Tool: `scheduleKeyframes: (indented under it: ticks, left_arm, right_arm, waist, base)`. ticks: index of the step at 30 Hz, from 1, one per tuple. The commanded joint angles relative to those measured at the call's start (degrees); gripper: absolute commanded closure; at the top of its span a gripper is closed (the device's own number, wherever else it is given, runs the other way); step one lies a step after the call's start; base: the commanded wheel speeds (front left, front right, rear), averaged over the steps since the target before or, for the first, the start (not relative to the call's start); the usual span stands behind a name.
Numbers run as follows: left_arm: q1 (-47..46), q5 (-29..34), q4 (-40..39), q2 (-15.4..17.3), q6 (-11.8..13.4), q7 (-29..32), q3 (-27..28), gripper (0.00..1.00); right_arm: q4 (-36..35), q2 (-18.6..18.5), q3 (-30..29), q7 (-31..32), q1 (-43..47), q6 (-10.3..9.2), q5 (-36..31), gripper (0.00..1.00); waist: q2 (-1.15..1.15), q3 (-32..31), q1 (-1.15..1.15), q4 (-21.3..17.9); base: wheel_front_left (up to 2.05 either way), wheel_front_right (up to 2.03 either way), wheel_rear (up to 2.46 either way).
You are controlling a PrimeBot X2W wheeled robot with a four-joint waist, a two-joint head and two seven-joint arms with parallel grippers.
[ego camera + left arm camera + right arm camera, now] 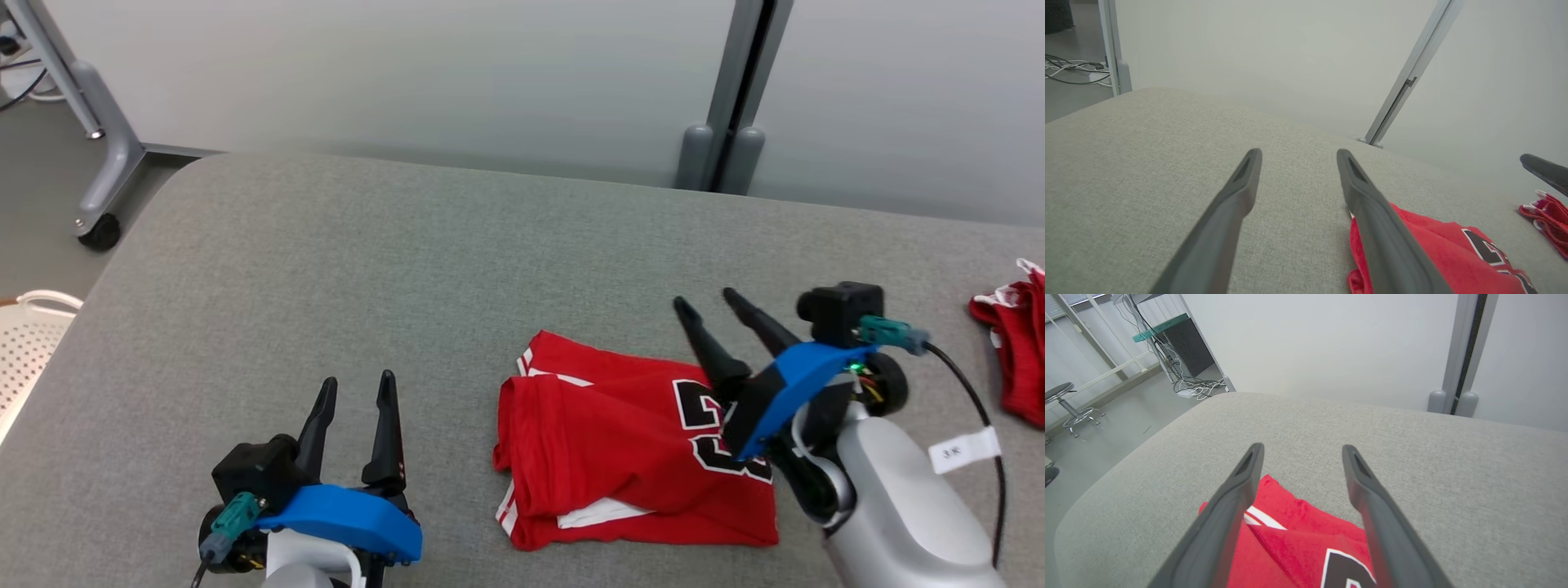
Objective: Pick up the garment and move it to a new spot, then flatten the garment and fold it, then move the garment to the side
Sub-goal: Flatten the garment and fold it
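At the left, the counter (408,269) ends in a rounded corner, with broad bare cloth behind the left end effector (357,380), whose fingers stand apart on nothing. Right of it, near the front edge, the folded red garment (604,441) lies flat. Over its right end is the right end effector (704,299), fingers spread and empty. A second red cloth (1016,351) lies at the right edge.
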Motion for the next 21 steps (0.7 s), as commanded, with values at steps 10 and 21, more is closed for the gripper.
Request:
scheduleKeyframes:
  ticks: [10,21]
  left_arm:
    - [-2.48,2.16,2.66,-1.75,-0.58,-0.26,-0.79,0.00]
    - [1.22,4.80,4.48,-4.13,-2.05,-0.27,2.90,0.00]
  right_arm:
    - [-2.81,0.27,-10.09,-9.51,9.10,0.01,-10.24,0.00]
    - [-10.80,4.82,-19.31,-13.20,20.77,0.01,-17.59,0.00]
  waist:
    - [0.00,-2.73,0.00,-3.21]
    - [0.00,-5.35,0.00,-5.33]
  base:
    - [0.00,0.00,0.00]
    - [0.00,0.00,0.00]
